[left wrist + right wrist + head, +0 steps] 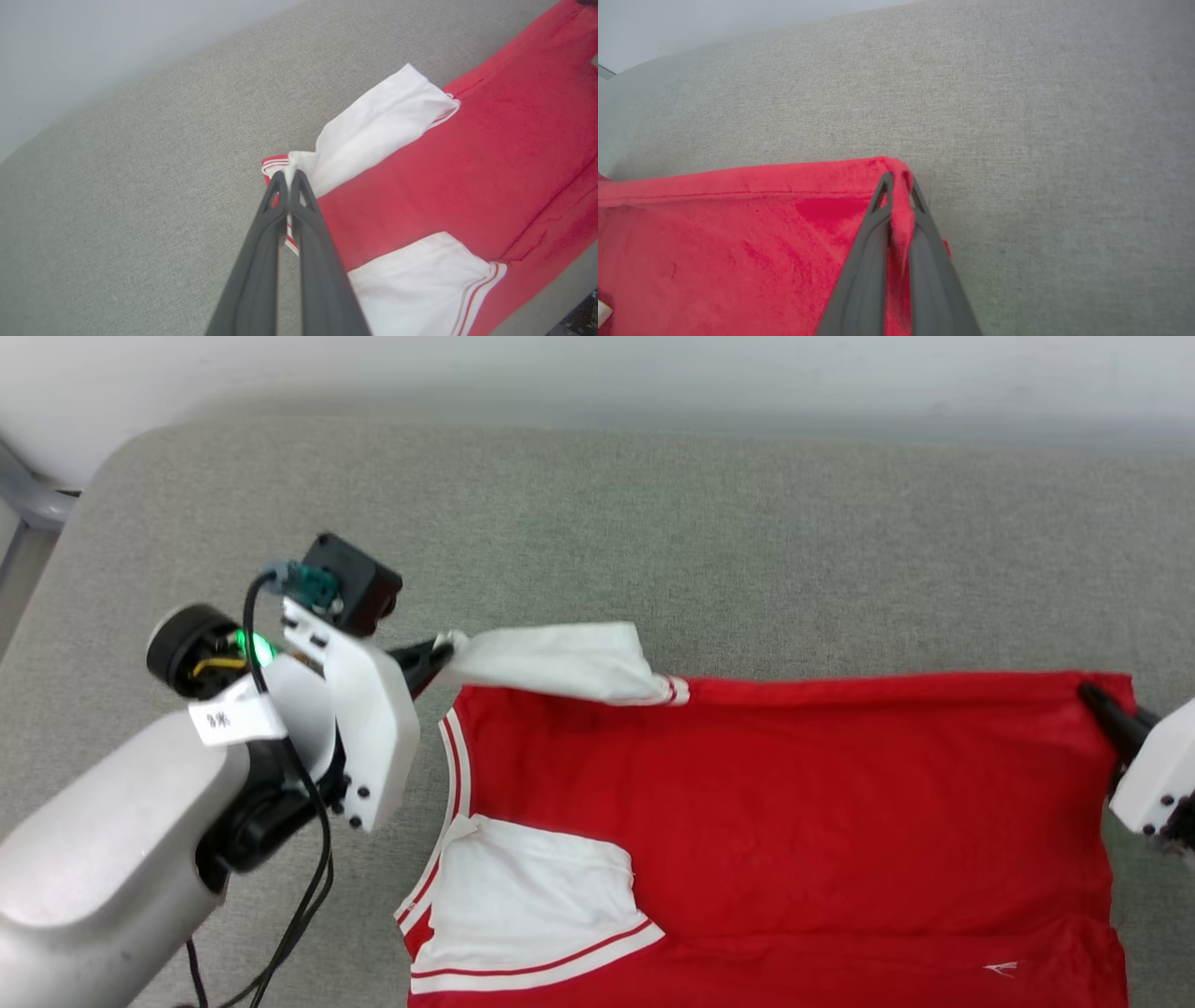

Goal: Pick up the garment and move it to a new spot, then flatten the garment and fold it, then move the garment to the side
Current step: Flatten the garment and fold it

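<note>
**A:** Where is the garment?

**B:** The garment (794, 784), a red jersey T-shirt with white short sleeves and red-and-white striped trim, lies spread on the grey fabric-covered bench (653, 523). Its striped neckline (455, 756) points to the robot's left and its hem to the right. The near part runs off the bottom edge of the head view.

**A:** What about the left end effector?

**B:** The left end effector (437, 655), two long dark fingers on a white mount, is clamped tight on the far white sleeve (560, 663), right beside the neckline. In the left wrist view its fingertips (279, 183) meet with a pinch of white cloth between them. That sleeve is drawn out toward the grip, its striped cuff resting on the red body.

**A:** And the right one?

**B:** The right end effector (1094, 698) is closed as well, on the far hem corner. The right wrist view shows a ridge of red fabric (903, 219) squeezed between the two fingers.

**A:** And the other sleeve?

**B:** The near white sleeve (532, 896) lies folded inward, flat on the red cloth.
</note>
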### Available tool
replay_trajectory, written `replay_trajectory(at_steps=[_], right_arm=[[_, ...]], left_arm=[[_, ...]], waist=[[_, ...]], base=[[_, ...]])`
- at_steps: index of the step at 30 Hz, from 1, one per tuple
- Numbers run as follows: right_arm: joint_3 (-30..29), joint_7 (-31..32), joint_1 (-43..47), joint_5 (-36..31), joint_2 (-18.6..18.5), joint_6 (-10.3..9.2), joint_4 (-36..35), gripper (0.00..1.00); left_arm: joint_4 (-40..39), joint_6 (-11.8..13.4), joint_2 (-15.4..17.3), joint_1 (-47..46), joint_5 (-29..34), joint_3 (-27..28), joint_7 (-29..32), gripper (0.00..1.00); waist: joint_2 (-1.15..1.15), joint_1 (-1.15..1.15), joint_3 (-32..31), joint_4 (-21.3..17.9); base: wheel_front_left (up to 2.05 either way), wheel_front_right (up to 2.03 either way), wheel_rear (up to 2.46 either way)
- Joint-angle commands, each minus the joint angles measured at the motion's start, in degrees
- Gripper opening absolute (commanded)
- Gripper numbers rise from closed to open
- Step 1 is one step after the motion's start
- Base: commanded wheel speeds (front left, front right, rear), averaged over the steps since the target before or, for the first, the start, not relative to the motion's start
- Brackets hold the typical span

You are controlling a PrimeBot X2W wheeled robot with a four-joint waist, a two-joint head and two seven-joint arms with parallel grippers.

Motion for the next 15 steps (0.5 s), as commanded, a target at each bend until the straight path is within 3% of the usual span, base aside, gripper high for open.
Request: replay_trajectory(at_steps=[1,15], right_arm=[[-0.3,-0.1,2.0,1.0,0.3,-0.07,-0.7,0.0],[2.7,1.7,16.8,8.3,-1.9,-0.06,-8.1,0.0]], left_arm=[[-0.5,0.4,0.8,1.9,-0.1,-0.5,-0.3,0.0],[-6.0,2.7,5.1,14.2,0.0,-6.3,0.8,0.0]], waist=[[0.0,0.0,-1.2,0.3],[0.0,0.0,-4.4,0.3]], base=[[0.0,0.0,0.0],[0.0,0.0,0.0]])
